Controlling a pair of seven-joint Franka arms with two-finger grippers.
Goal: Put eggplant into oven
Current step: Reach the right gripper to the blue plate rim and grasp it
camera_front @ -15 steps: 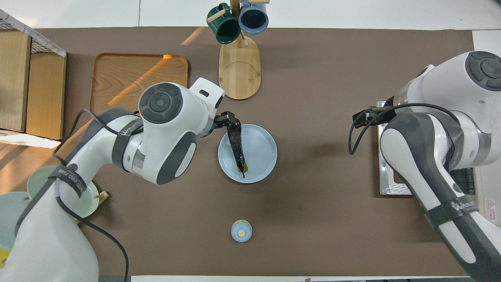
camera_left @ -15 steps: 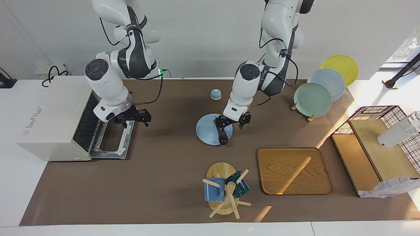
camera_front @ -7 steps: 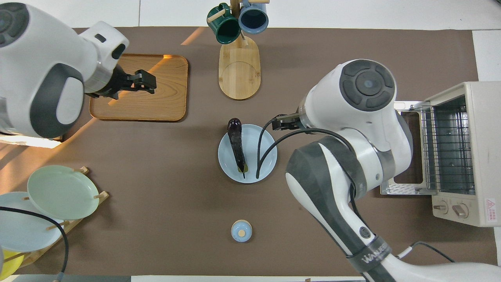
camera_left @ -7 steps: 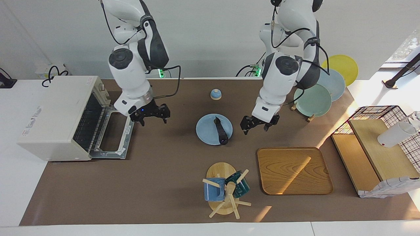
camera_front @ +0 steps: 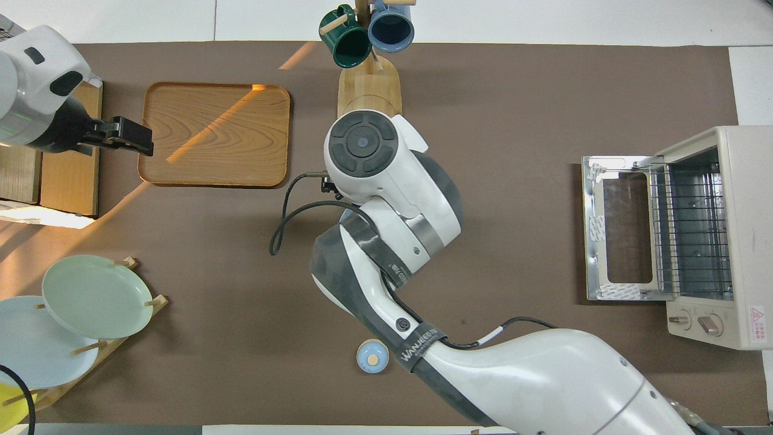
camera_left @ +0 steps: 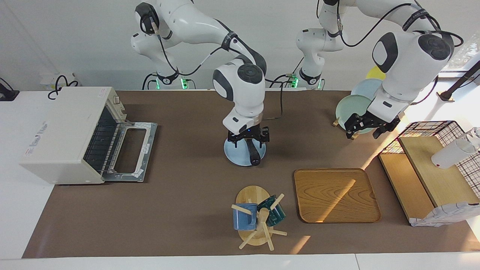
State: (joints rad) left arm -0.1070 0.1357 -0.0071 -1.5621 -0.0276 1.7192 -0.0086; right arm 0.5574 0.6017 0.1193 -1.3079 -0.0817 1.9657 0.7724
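The slender dark purple eggplant (camera_left: 253,150) lay on the round pale blue plate (camera_left: 234,152). The right gripper (camera_left: 249,137) hung directly over it with fingers spread, holding nothing. The left gripper (camera_left: 366,125) was open too, empty.

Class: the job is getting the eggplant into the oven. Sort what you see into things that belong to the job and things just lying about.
Belongs to the job:
- eggplant, on the blue plate
- oven, door down
- right end effector, over the eggplant

Just lying about:
- wooden tray
- mug tree
- plate rack
- small blue lid
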